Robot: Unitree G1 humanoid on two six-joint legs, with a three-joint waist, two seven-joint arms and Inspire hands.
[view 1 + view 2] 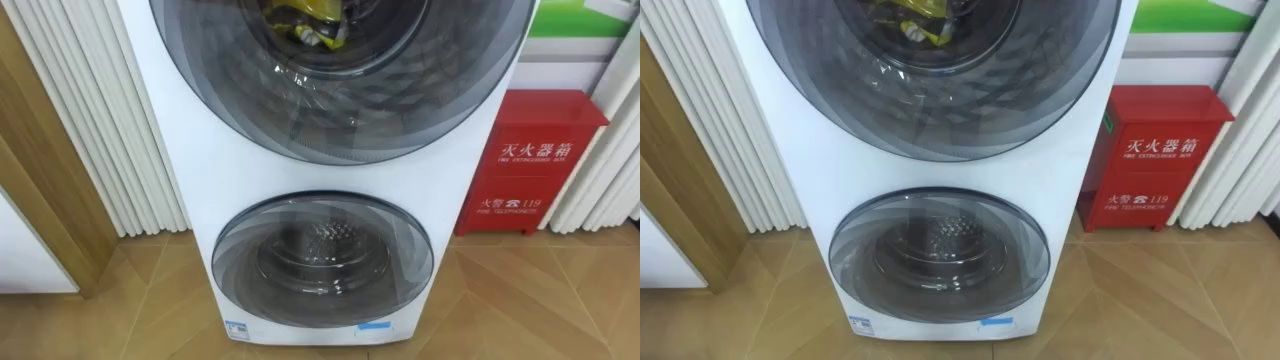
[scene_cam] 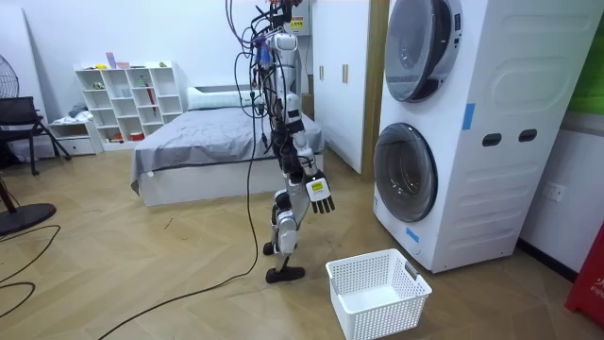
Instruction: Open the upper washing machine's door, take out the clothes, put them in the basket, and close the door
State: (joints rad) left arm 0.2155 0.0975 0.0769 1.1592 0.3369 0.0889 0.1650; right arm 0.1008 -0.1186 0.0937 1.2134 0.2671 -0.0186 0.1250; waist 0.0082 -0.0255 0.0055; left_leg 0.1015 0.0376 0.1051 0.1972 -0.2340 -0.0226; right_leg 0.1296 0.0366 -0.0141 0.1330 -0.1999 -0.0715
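Yellow clothes (image 1: 292, 15) lie behind the upper door (image 1: 340, 100), well above and ahead of your right hand (image 2: 321, 195). Its fingers seemingly hang loose, holding nothing. The basket (image 2: 382, 316) sits well below them and off to the side, ready for drops.

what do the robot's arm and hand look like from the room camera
The right arm is slim, built of dark and silver-grey segments, with dark cables bundled near its shoulder. The right robot hand has a pale, boxy back and black fingers.
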